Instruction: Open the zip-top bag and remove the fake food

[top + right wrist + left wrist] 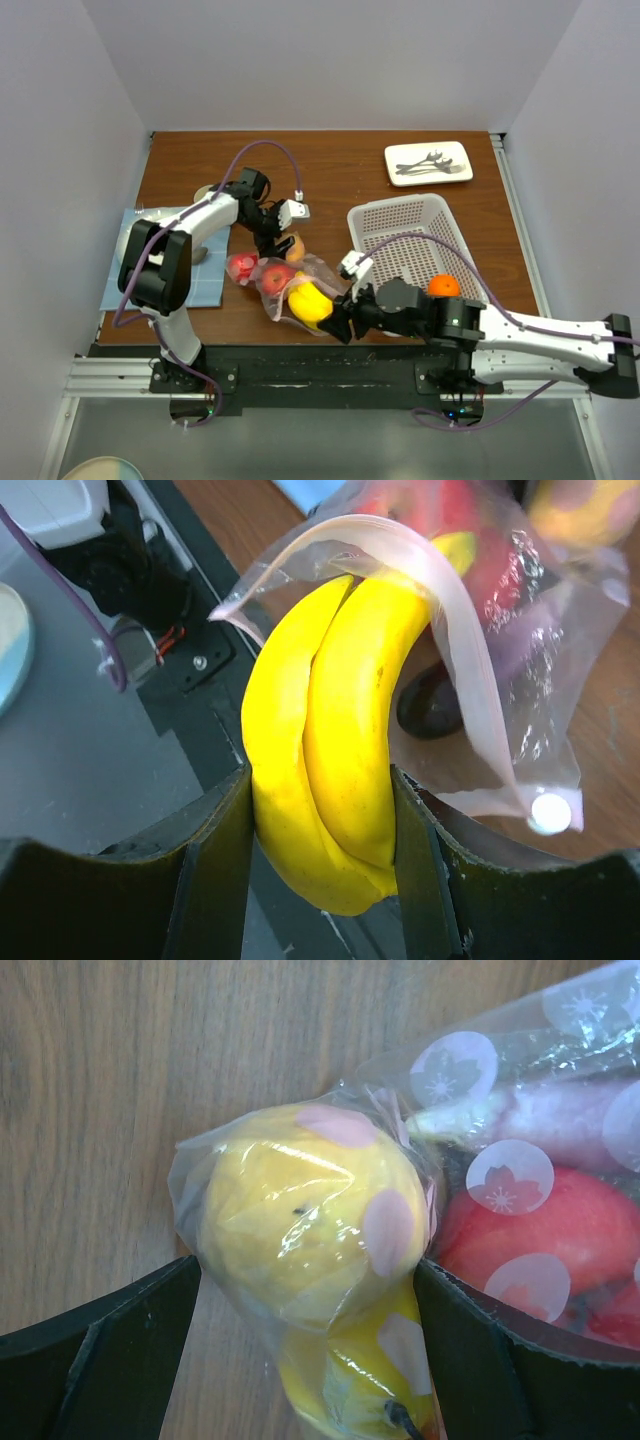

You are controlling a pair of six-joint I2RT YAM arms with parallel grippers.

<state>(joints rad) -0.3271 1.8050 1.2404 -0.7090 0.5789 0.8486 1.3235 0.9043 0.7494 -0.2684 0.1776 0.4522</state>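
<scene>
1. Brown wooden table between white walls, seen from above. A white basket stands at 3 o'clock from centre, a tray of cutlery at 1 o'clock and a blue cloth at 9 o'clock.
2. Bag: clear plastic printed with pale blossoms. It lies toward the table's 6 o'clock edge, between the two grippers, with its mouth facing 5 o'clock and already parted.
3. Left gripper, at 11 o'clock from the bag. Its open fingers straddle a round yellow fruit in the plastic at the closed end. Closing them would probably anchor the bag so that it cannot follow a pull.
4. Right gripper, at 5 o'clock from the bag. Its fingers are clamped on both sides of the banana, which juts out of the mouth under the zip strip.
5. Red apple: inside the bag, touching the yellow fruit.
6. Orange: at the basket's near edge. Whether it lies inside the basket cannot be told.
7. Stage, as judged: opening is done and the banana is partly out, while the other bagged fruit is not yet removed. The likely risk is the strip snagging on the banana's curve.
</scene>
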